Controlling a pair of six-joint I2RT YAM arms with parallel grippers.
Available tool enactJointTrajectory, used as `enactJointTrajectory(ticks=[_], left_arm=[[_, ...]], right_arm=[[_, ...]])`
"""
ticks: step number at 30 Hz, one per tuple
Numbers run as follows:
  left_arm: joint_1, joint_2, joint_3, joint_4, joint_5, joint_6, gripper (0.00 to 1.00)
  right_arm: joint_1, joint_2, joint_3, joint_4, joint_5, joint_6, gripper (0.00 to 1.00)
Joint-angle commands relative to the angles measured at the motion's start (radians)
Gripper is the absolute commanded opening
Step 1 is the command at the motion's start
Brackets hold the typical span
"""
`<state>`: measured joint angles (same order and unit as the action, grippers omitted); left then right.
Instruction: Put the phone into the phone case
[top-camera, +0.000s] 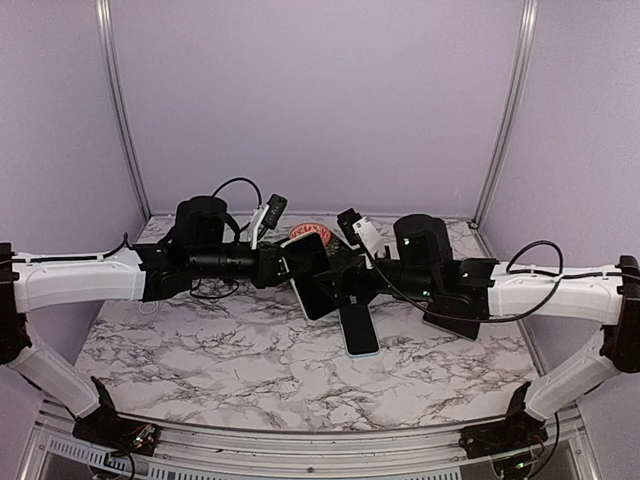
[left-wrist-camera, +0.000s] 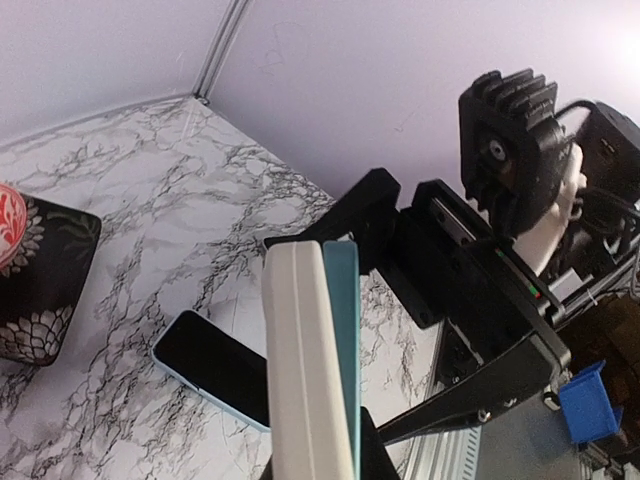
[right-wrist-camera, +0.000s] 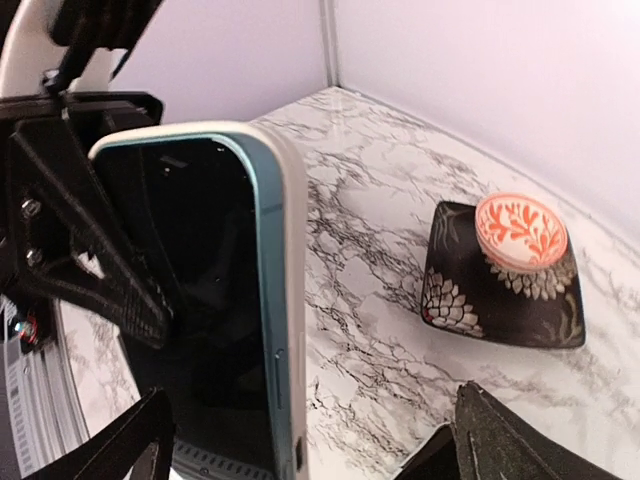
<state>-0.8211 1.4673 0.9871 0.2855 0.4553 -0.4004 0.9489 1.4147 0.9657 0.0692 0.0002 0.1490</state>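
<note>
no legible txt anywhere

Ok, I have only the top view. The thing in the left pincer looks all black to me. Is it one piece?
Observer: The left wrist view shows two layers on the held piece: cream and teal, side by side.
Operator: Is the right pincer closed on it?
Observer: No, the right pincer is open, its fingers wide apart.
Operator: And the red thing behind?
Observer: A red-patterned bowl on a black dish.
</note>
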Motion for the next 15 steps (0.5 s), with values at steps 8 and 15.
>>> enactJointTrajectory(ticks=[8, 15], left_arm=[[-0.092, -0.158, 0.135, -0.212, 0.093, 0.43, 0.0], [-0.153, -0.176, 0.156, -0.21, 0.121, 0.454, 0.0]], right_arm=[[-0.105, -0.23, -0.015, -0.179, -0.654, -0.598, 0.99], [-0.106, -0.159, 0.04, -0.271, -0.795, -0.639, 0.69]])
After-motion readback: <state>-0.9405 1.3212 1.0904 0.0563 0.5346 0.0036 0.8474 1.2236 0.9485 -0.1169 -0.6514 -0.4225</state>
